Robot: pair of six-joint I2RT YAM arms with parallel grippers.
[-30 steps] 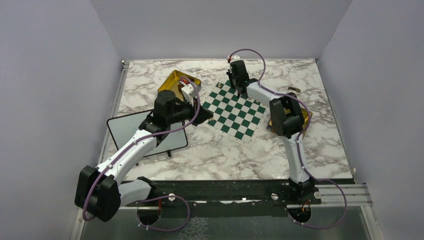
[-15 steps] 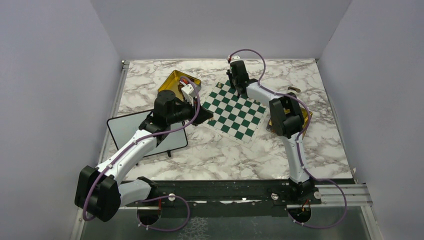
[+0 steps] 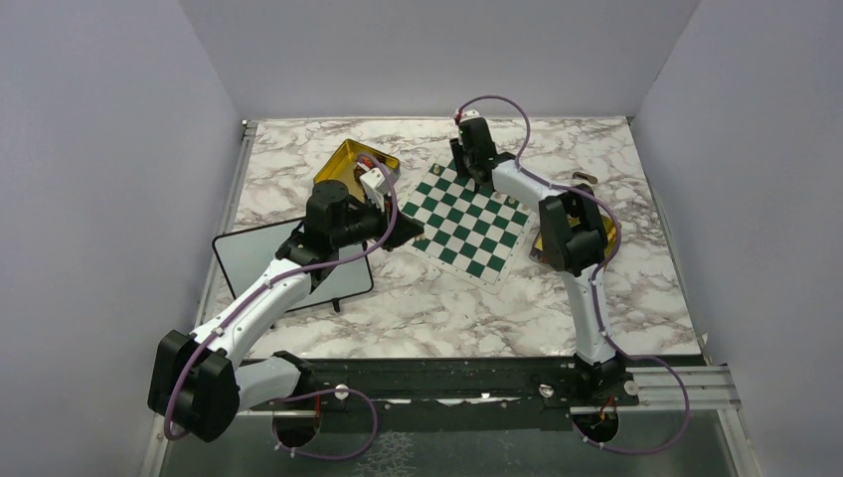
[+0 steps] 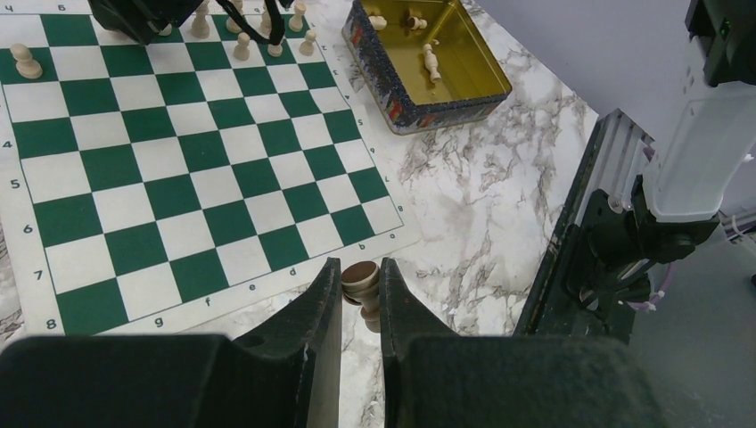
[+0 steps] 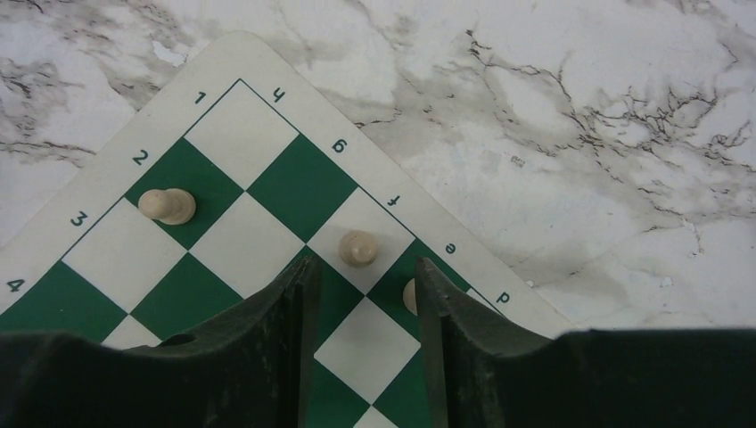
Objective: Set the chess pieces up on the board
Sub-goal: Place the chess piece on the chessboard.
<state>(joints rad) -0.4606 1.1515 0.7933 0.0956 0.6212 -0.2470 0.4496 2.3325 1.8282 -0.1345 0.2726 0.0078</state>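
My left jaws pinch a pale piece (image 4: 360, 278), hovering over the tabletop (image 4: 481, 205) just off the lower border of the board (image 4: 178, 178), seen near the letters b and c. My right jaws are spread, and a pawn (image 5: 358, 248) stands free between them on a white square by the board's corner. A second pawn (image 5: 167, 206) stands at left, and a third pawn (image 5: 408, 296) peeks from behind the finger at the right of the frame.

I judge the work barely begun. There is a small cluster of pale pieces (image 4: 241, 45) along the top of the left wrist view, more lie in the gold tin (image 4: 464, 76), and most squares are bare. The lower rows are open to my left jaws, though the rail (image 4: 579, 232) at the tabletop's edge is close at right. My right jaws are crowded and should rise straight.
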